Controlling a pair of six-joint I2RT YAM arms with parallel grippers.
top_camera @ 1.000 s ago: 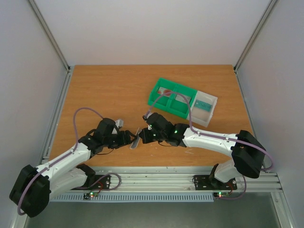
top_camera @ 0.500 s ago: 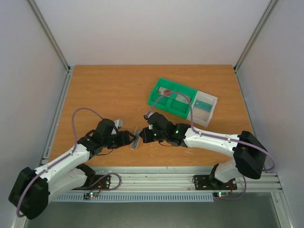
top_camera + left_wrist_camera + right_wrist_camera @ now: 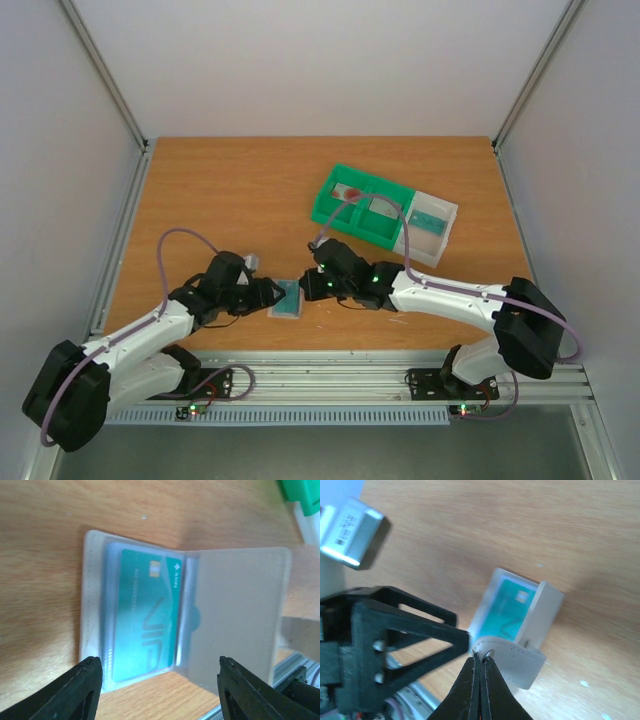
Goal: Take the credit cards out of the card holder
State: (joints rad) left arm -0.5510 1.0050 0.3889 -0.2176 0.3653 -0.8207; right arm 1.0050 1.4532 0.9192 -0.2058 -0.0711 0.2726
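Observation:
The card holder [image 3: 281,311] lies open on the table between my two grippers. Its flat panel holds a teal credit card [image 3: 145,615] marked VIP under a clear sleeve; the card also shows in the right wrist view [image 3: 507,611]. The other beige panel [image 3: 235,615] stands raised. My right gripper [image 3: 481,656] is shut on the holder's closure tab [image 3: 515,662] and holds that panel up. My left gripper [image 3: 160,690] is open and empty, its fingers on either side of the holder's near edge. No dark red or pale striped card shows in the holder.
A green two-compartment tray [image 3: 330,212] stands at the back right, with something small, grey and red in its left compartment. A white tray [image 3: 446,210] beside it holds a teal card. The table's front edge and rail are just below the holder.
The card holder stood on edge, nearly closed, between the grippers; it now lies open with the teal card showing. My left gripper has stayed part open.

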